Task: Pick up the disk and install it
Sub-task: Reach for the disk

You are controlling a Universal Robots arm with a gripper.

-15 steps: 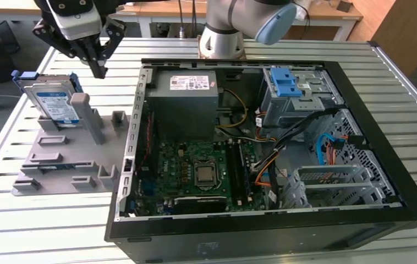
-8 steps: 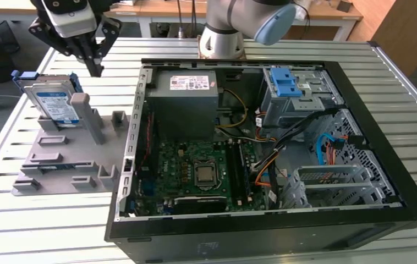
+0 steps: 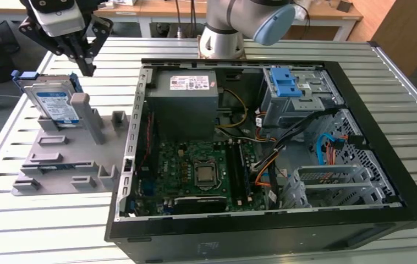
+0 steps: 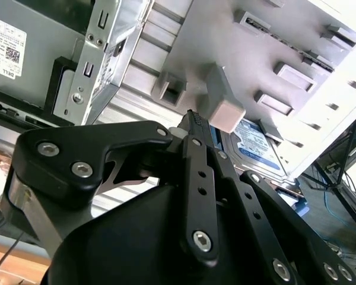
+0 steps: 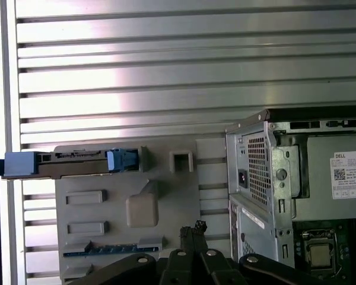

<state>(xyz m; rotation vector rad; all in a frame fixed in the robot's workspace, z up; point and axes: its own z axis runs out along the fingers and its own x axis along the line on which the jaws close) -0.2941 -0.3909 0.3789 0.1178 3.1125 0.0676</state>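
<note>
The disk (image 3: 53, 103), a silver drive with a white-and-blue label in a blue carrier frame, stands upright in a holder at the far end of the grey fixture (image 3: 61, 159), to the exterior view's left of the computer case (image 3: 267, 143). My gripper (image 3: 87, 69) hangs just above and slightly to the right of the disk, its fingers pressed together and holding nothing. In the first wrist view the disk (image 5: 65, 164) shows edge-on beyond the shut gripper (image 5: 196, 228). In the second wrist view the labelled face of the disk (image 4: 255, 142) lies past the gripper (image 4: 193, 119).
The open case holds a grey power-supply box (image 3: 186, 93), a motherboard (image 3: 193, 170), cables and a drive cage with a blue latch (image 3: 285, 82). The fixture carries several grey posts and slots. Everything rests on a slatted metal table (image 3: 47, 220).
</note>
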